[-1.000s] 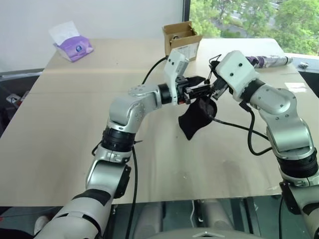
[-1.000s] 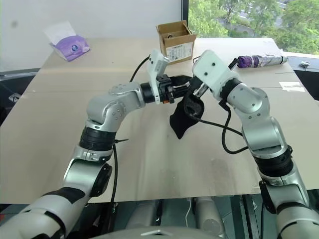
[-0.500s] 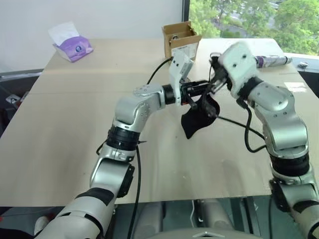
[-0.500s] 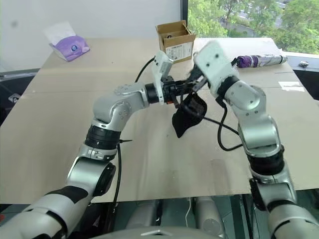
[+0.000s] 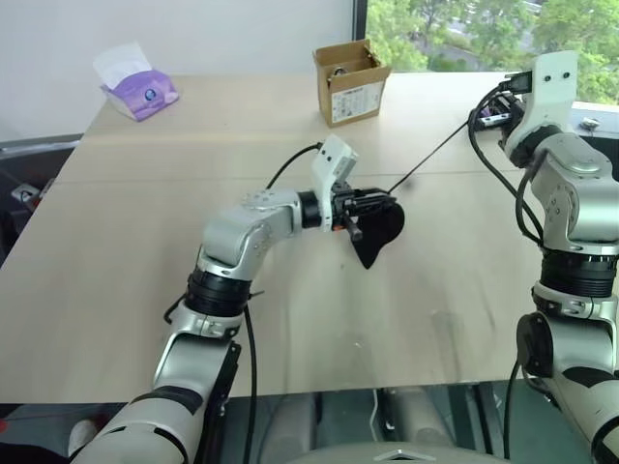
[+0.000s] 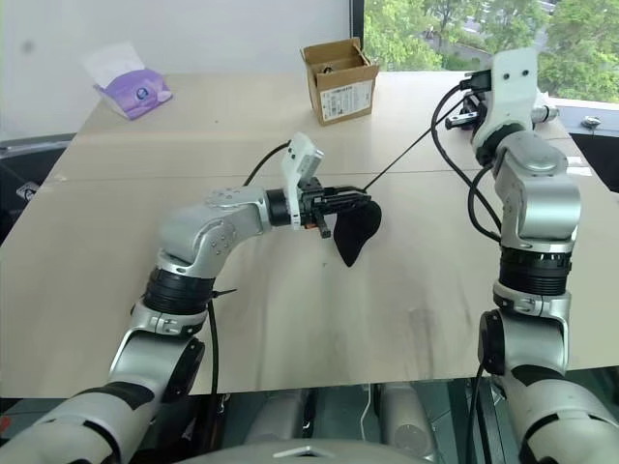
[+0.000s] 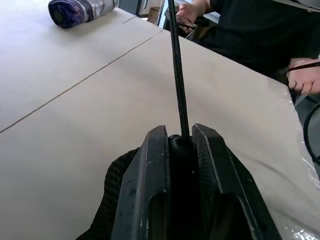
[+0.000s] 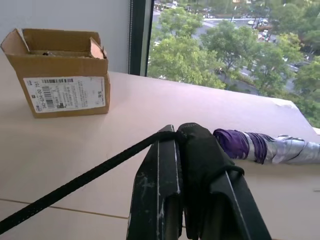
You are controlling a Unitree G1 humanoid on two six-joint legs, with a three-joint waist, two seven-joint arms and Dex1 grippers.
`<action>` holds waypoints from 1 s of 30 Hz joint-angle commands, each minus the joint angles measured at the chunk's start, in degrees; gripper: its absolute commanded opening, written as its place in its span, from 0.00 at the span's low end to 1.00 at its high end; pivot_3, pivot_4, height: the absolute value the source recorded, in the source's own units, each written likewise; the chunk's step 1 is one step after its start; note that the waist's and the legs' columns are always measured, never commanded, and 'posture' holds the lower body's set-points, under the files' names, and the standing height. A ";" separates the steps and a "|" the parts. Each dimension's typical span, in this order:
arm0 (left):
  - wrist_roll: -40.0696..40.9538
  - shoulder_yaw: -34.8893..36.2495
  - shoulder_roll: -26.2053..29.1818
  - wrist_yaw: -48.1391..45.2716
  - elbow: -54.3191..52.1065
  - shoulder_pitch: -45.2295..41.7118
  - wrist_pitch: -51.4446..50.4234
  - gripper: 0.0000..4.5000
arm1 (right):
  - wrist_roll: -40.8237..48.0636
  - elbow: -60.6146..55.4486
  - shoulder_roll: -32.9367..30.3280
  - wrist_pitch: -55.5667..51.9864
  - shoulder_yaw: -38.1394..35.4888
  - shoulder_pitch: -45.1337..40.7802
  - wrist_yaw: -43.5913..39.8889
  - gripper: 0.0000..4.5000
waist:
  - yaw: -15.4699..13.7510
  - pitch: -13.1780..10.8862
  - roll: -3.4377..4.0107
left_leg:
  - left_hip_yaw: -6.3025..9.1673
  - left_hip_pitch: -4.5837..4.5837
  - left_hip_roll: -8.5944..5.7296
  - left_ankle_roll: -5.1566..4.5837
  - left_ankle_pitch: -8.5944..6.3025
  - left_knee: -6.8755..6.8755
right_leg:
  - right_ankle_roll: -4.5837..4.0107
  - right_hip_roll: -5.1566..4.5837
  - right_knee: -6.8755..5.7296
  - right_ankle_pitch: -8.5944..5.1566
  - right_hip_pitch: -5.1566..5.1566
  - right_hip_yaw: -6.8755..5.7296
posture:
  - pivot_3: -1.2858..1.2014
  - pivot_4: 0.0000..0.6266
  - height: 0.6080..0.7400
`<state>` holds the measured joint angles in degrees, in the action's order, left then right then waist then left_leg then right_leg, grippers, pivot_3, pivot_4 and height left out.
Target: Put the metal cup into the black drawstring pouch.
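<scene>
The black drawstring pouch (image 5: 380,232) hangs just above the table, bunched at its neck. My left gripper (image 5: 366,205) is shut on that neck; in the left wrist view its fingers (image 7: 150,165) clamp the gathered fabric. A thin black cord (image 5: 430,155) runs taut from the neck up to my right gripper (image 5: 486,112), far off to the right. In the right wrist view the right gripper (image 8: 179,134) is shut on the cord's looped end. The metal cup is hidden.
A cardboard box (image 5: 350,77) stands at the table's far middle, and a purple tissue pack (image 5: 140,85) sits far left. A purple patterned folded umbrella lies beyond the right gripper. A person's hand (image 7: 302,75) rests past the table's right edge.
My right gripper swung away to the right with the cord, drawing it taut and the pouch's mouth closed. The left gripper clamped onto the neck and sank a little.
</scene>
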<state>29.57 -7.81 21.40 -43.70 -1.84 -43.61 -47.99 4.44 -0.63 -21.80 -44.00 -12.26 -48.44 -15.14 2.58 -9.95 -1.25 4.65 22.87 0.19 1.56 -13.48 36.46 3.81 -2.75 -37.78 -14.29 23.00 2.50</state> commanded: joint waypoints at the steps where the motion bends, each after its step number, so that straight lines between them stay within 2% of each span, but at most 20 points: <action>1: 1.18 3.46 3.63 -1.30 -1.56 -1.24 -1.95 0.04 | -0.26 -1.55 -2.74 2.29 -2.93 -1.72 2.45 0.00 | -0.07 0.00 0.00 | 0.00 0.00 0.00 0.00 0.00 0.00 | 0.00 0.00 0.00 0.00 0.00 0.00 | 0.52 0.24 1.00; 3: 1.51 4.61 6.63 -2.56 -1.23 -3.33 -2.75 0.04 | 0.24 -1.92 -3.21 1.88 -3.28 -2.35 2.77 0.00 | -0.15 0.00 0.00 | 0.01 0.02 0.00 -0.01 0.00 0.03 | 0.00 0.00 -0.01 0.00 0.00 -0.02 | 0.52 0.24 1.00; 7: 1.30 3.86 19.78 -10.90 2.15 -13.69 -6.18 0.04 | 2.00 -3.58 -3.32 0.76 -3.52 -2.67 3.09 0.00 | 0.00 -0.07 -0.05 | 0.05 0.17 0.00 -0.01 0.00 0.02 | 0.00 0.04 -0.06 0.00 0.17 -0.04 | 0.52 0.24 1.00; 10: 0.68 -0.84 22.86 -14.93 1.77 -16.96 -7.11 0.04 | 3.07 -5.14 -2.41 0.59 -3.16 0.22 3.81 0.00 | -0.09 0.02 0.10 | -0.01 0.15 0.00 0.00 0.00 -0.09 | 0.01 0.02 0.06 -0.01 0.17 -0.01 | 0.52 0.24 1.00; 14: -2.21 -7.67 16.87 -12.79 0.85 -14.21 -5.17 0.04 | 2.82 -6.15 -1.56 1.49 -1.15 6.97 3.78 0.00 | -0.99 0.04 0.06 | 0.05 0.25 -0.01 -0.04 -0.02 -0.04 | 0.02 -0.01 0.13 -0.02 0.13 -0.10 | 0.52 0.24 1.00; 17: -7.36 -13.16 9.52 -8.51 4.36 -9.06 -0.41 0.04 | 2.69 -7.02 -0.49 3.49 0.65 12.93 3.71 0.00 | -1.23 0.04 0.09 | 0.04 0.48 -0.04 -0.11 -0.06 0.17 | 0.03 -0.03 0.10 -0.01 0.25 -0.10 | 0.52 0.24 1.00; 20: -12.57 -15.07 3.75 -4.72 9.27 -5.13 7.18 0.04 | 1.27 -7.81 -0.85 6.98 3.17 18.55 2.64 0.00 | -0.85 0.04 0.07 | 0.02 0.80 -0.03 -0.06 -0.03 0.46 | 0.03 -0.02 -0.13 0.00 0.57 -0.07 | 0.52 0.24 1.00; 22: -12.71 -12.19 -0.69 -1.47 12.37 -3.72 10.60 0.04 | 0.30 -8.88 -2.16 8.35 4.53 22.44 1.37 0.00 | -0.13 0.08 0.14 | -0.02 0.77 0.00 0.06 0.04 0.54 | 0.02 0.01 -0.18 0.01 0.57 -0.02 | 0.52 0.24 1.00; 24: -10.67 -9.51 -2.65 -1.75 11.89 -2.25 11.04 0.26 | 0.15 -10.35 -4.42 9.20 5.59 25.98 -1.37 0.00 | 0.02 0.08 0.14 | -0.05 0.71 0.01 -0.14 -0.07 0.55 | 0.03 0.04 -0.24 0.02 0.57 0.04 | 0.52 0.24 1.00; 27: -7.18 -5.49 -2.91 -2.12 6.16 0.61 8.60 0.52 | 1.05 -12.66 -6.44 10.44 5.28 30.66 -3.97 0.20 | 0.01 0.08 0.14 | -0.03 0.78 0.03 -0.15 -0.08 0.59 | 0.03 0.05 -0.18 0.02 0.57 0.02 | 0.52 0.24 1.00; 30: -2.59 0.99 -2.54 -0.13 -2.53 4.39 5.84 0.84 | 3.30 -17.05 -8.13 11.57 3.95 36.26 -7.50 0.52 | -0.15 0.08 0.14 | -0.02 0.81 0.03 -0.17 -0.09 0.58 | 0.03 0.05 -0.15 0.01 0.58 0.02 | 0.52 0.24 1.00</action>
<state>23.69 -11.06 18.45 -44.80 1.60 -39.55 -41.09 6.29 -13.17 -28.87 -34.33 -6.22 -13.21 -20.74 2.43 -9.87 -1.11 4.65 23.70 0.22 1.39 -13.57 37.04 3.84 -2.71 -37.92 -14.28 23.58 2.50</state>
